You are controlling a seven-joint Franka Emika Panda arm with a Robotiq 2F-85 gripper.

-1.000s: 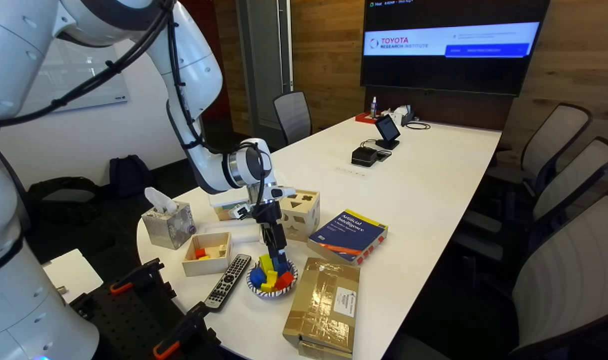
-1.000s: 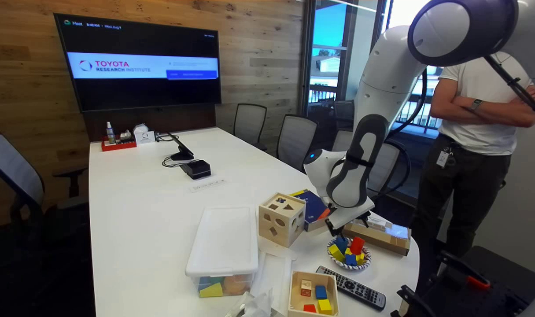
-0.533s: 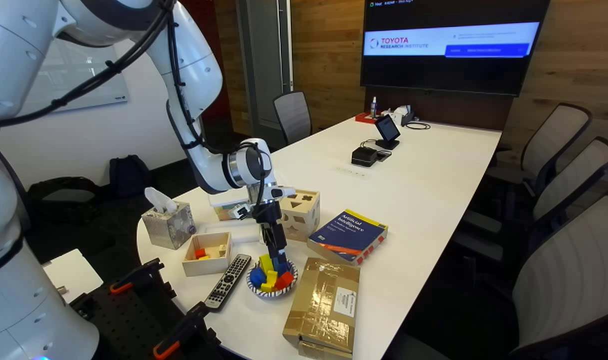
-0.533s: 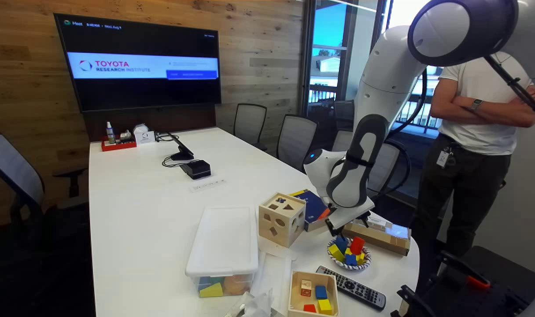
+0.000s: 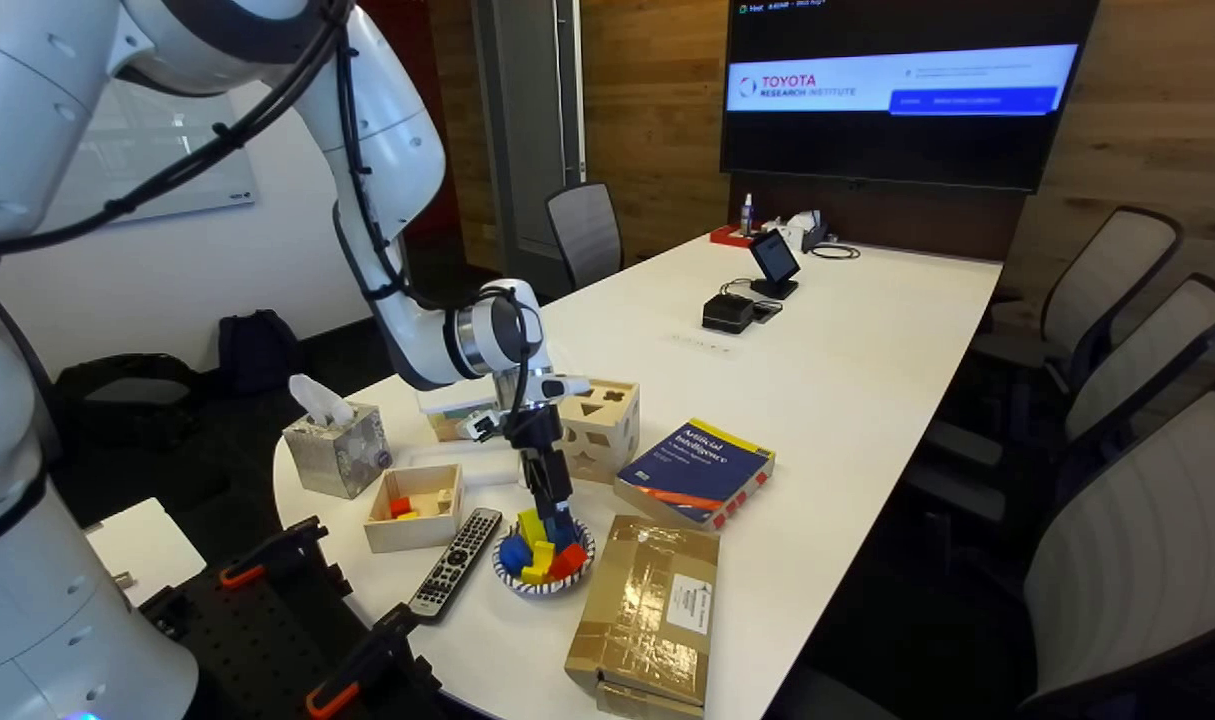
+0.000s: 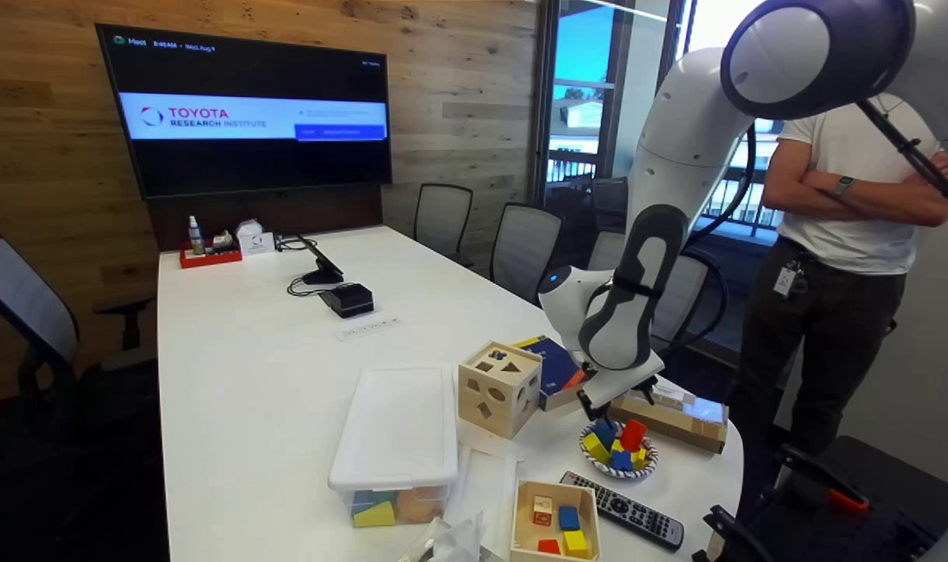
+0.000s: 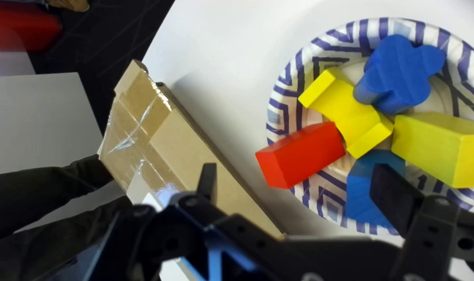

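Wrist vw: claw (image 7: 296,176) part. hides blue blk (image 7: 359,195); bowl (image 7: 276,106) cut off.

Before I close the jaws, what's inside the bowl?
The bowl holds a red block, blue clover, notched yellow block, plain yellow block and blue block. In the wrist view, a gripper finger partly hides the blue block; whatever lies beneath the blocks is covered.

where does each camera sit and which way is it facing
An exterior view: raised beside the robot base, looking along the table to the screen; much of the arm shows.
An exterior view: raised, looking over the lidded bin toward that screen; the arm hangs at right.
Wrist view: on the arm, looking down at the bowl; the open end effector shows along the bottom.
Both exterior views share the table, screen, arm and bowl.
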